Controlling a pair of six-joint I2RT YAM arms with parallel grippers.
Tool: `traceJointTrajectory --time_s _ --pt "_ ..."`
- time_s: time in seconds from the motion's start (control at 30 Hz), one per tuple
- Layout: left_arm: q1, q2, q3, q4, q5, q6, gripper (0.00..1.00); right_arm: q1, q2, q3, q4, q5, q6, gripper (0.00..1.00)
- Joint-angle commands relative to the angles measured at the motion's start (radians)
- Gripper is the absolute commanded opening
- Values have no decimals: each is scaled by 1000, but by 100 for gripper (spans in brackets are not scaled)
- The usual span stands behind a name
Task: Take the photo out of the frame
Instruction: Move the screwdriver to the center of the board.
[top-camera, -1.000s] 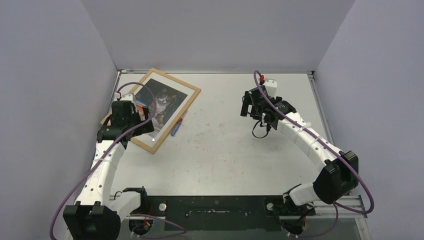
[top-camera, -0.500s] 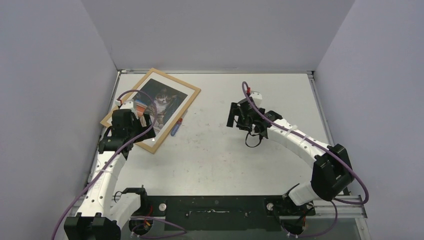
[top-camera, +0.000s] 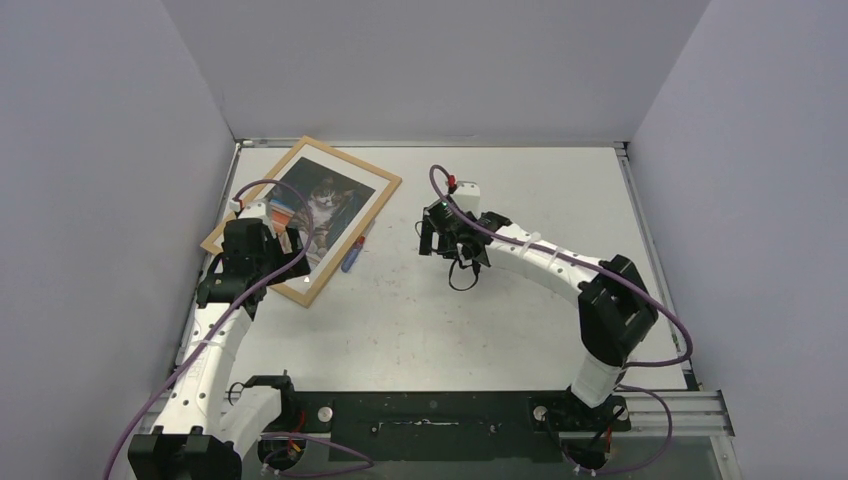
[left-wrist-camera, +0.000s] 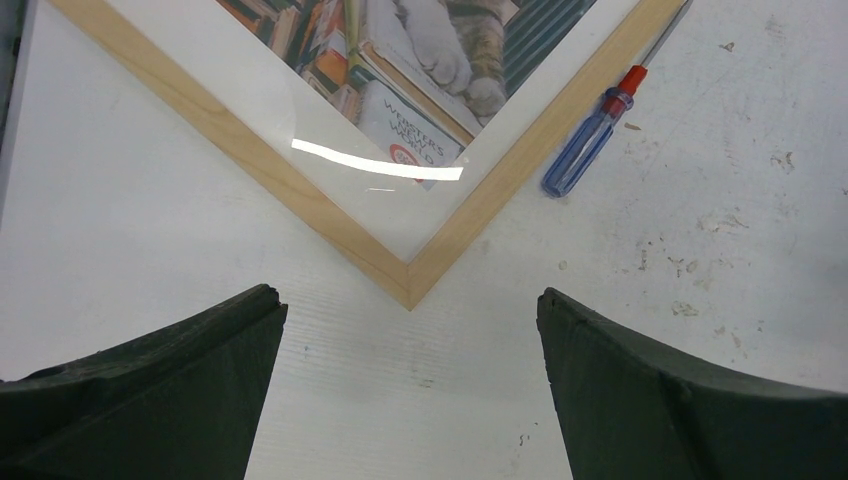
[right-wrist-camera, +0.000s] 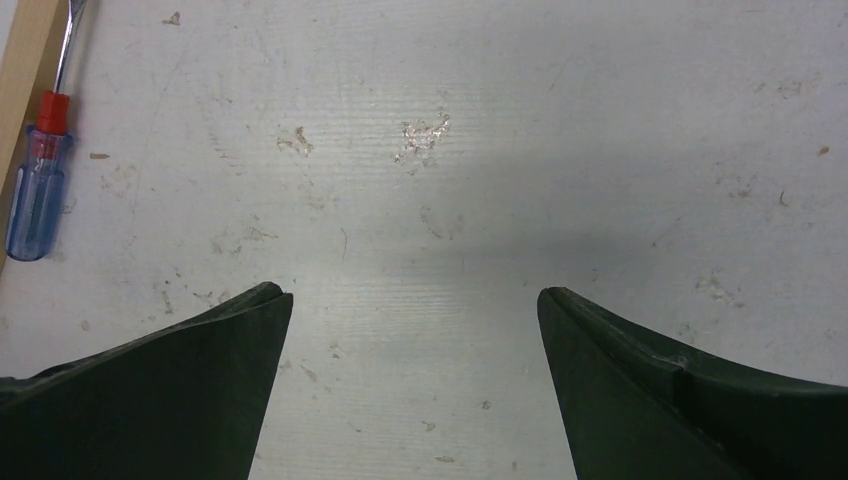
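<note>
Your left end effector (left-wrist-camera: 405, 297) hangs wide open and empty above the near corner of the frame (top-camera: 384, 183). The frame lies flat and skewed in the far-left corner of the counter (top-camera: 500, 320), with the cat photo (top-camera: 322, 203) in it. A blue-handled screwdriver (top-camera: 352, 256) lies just beside the frame's right edge. Your right end effector (right-wrist-camera: 415, 295), also spread wide and empty, hovers over the counter's middle, right of the screwdriver.

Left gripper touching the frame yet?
Apart. Left wrist view: the left gripper is open, and the frame corner sits between its fingers with table showing on both sides.
</note>
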Motion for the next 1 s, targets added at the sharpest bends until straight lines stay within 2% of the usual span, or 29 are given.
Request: traceJointTrajectory --time_s 0.0,0.53,0.97 --pt "3 -16 28 45 1 10 97 43 54 68 -34 68 64 100" --pt "6 -18 28 27 -38 20 97 147 377 375 -43 -7 153 100" --pt "13 -45 29 19 -78 4 97 192 590 649 -76 29 153 97"
